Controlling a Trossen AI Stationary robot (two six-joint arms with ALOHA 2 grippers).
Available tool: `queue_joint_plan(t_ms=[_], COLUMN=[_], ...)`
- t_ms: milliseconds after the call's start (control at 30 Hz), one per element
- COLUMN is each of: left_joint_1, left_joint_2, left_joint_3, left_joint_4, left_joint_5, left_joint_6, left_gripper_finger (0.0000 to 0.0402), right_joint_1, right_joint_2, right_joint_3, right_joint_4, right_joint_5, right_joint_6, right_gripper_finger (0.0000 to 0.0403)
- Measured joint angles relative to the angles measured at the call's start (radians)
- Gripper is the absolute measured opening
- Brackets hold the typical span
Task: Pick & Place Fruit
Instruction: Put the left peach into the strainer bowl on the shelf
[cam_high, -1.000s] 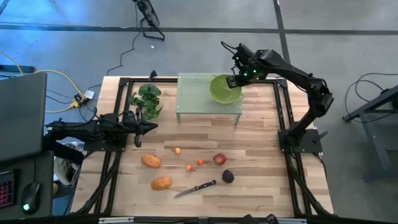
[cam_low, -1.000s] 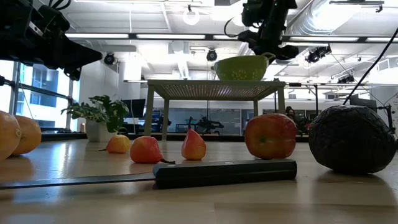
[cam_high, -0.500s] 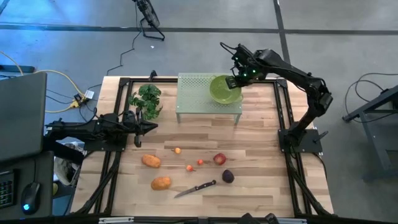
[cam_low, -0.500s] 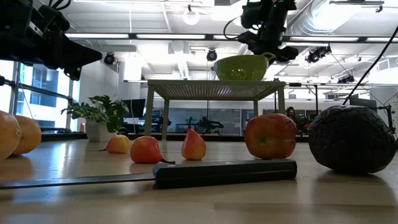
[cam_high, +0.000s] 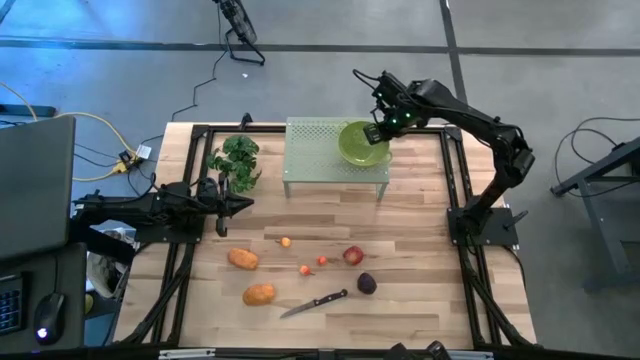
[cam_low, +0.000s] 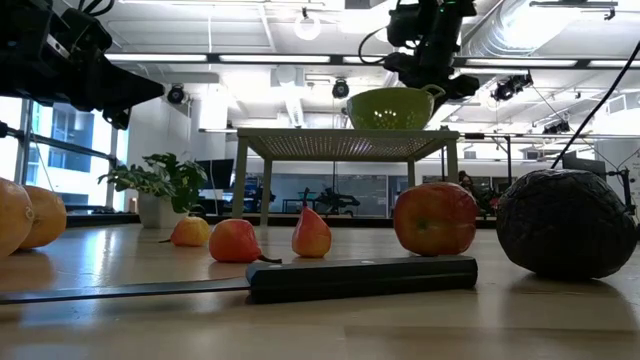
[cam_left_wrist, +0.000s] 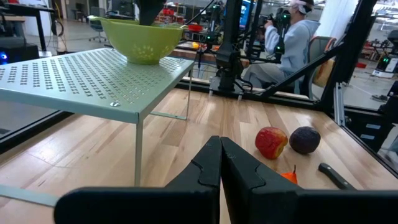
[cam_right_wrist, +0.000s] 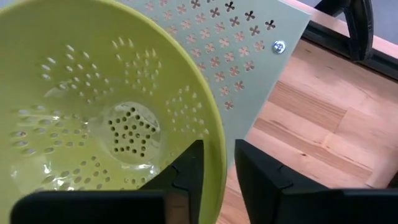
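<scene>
**Right tool astride the colander rim, fruit on the tabletop**

The right tool (cam_right_wrist: 216, 163) sat at the edge of the green colander (cam_high: 361, 144), one finger inside the bowl and one outside, the rim running between them. Its fingers (cam_right_wrist: 186, 168) stood slightly apart with narrow gaps to the rim, so they were parted rather than clamped. The colander rested on the pale green perforated stand (cam_high: 320, 150) at the far side of the tabletop (cam_high: 420, 280).

The left tool (cam_high: 238, 204) hung over the left part of the tabletop, just beside the green leafy bunch (cam_high: 236, 160), its fingers (cam_left_wrist: 208, 168) pressed together and empty.

The fruit lay on the bare wood nearer the front, well apart from the stand: two orange ovals (cam_high: 243, 258) (cam_high: 259, 294) on the left, a red round one (cam_high: 353, 256) and a dark purple one (cam_high: 367, 284) on the right, with tiny orange (cam_high: 286, 241) and red (cam_high: 322, 261) ones between. A black-handled knife (cam_high: 315, 302) lay at the front, between the nearer orange oval and the purple fruit.
</scene>
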Motion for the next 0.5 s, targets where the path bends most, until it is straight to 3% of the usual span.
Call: queue_joint_plan(t_ms=[167,300,500], left_joint_1=[0.000,0.000,0.000], left_joint_2=[0.000,0.000,0.000], left_joint_3=[0.000,0.000,0.000], left_joint_4=[0.000,0.000,0.000], left_joint_5=[0.000,0.000,0.000], left_joint_6=[0.000,0.000,0.000], left_gripper_finger=[0.0000,0.0000,0.0000], right_joint_1=[-0.001,-0.014,-0.041], right_joint_2=[-0.005,-0.029,-0.082], right_joint_3=[0.000,0.000,0.000], right_joint_4=[0.008,0.030,0.048], right_joint_5=[-0.017,-0.098,-0.128], right_joint_6=[0.000,-0.006,-0.021], right_gripper_finger=[0.0120,0.0139,0.0148])
